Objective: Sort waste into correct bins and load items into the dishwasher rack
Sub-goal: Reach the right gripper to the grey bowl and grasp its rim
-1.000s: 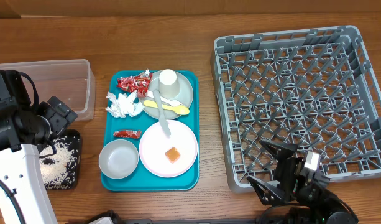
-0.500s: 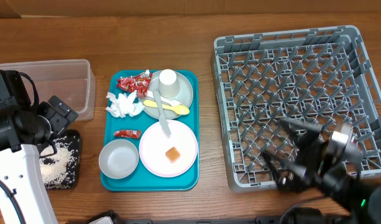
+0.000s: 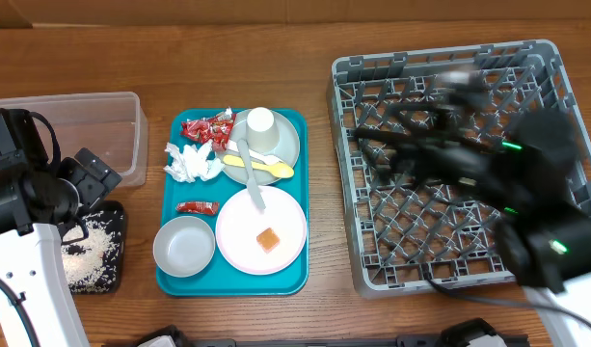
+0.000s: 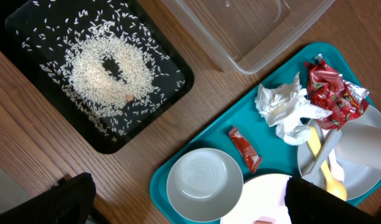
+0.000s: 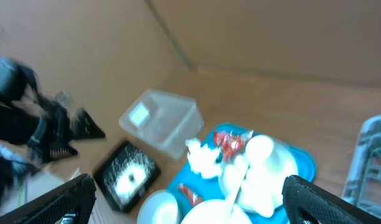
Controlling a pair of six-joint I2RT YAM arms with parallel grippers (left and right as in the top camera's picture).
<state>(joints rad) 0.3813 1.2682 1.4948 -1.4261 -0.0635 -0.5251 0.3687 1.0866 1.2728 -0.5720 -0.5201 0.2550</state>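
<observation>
At the far left of the overhead view, a clear plastic tub (image 3: 64, 97) with rounded corners sits on the wood-grain counter (image 3: 319, 193). Just below it is a shallow, glossy black tray (image 4: 171, 93) holding loose white rice grains (image 4: 106, 65) in a rough ring. The left end effector (image 4: 187, 186) hangs released above this corner, jaws spread wide and grasping nothing.

In the centre, a flat teal tray (image 3: 176, 188) carries the rest. Shiny red candy wrappers (image 3: 206, 128) lie at its upper left, their white print too small to read, with one more wrapper (image 3: 197, 206) lower down. Crumpled white tissue (image 3: 192, 162) lies between them. A smooth white bowl (image 3: 184, 246) sits at lower left, beside a pale pink round plate (image 3: 247, 241) bearing a small orange food cube (image 3: 267, 240). Above it, a grey-green round plate (image 3: 285, 145) holds a white cup (image 3: 260, 127) and a yellow plastic spoon (image 3: 266, 168). A grey plastic knife (image 3: 252, 183) bridges the two plates.

On the right, the grey plastic dishwasher rack (image 3: 372, 67), a square grid of upright pegs, stands under the blurred right arm. The right end effector (image 5: 189, 183) is likewise released, its jaws wide.
</observation>
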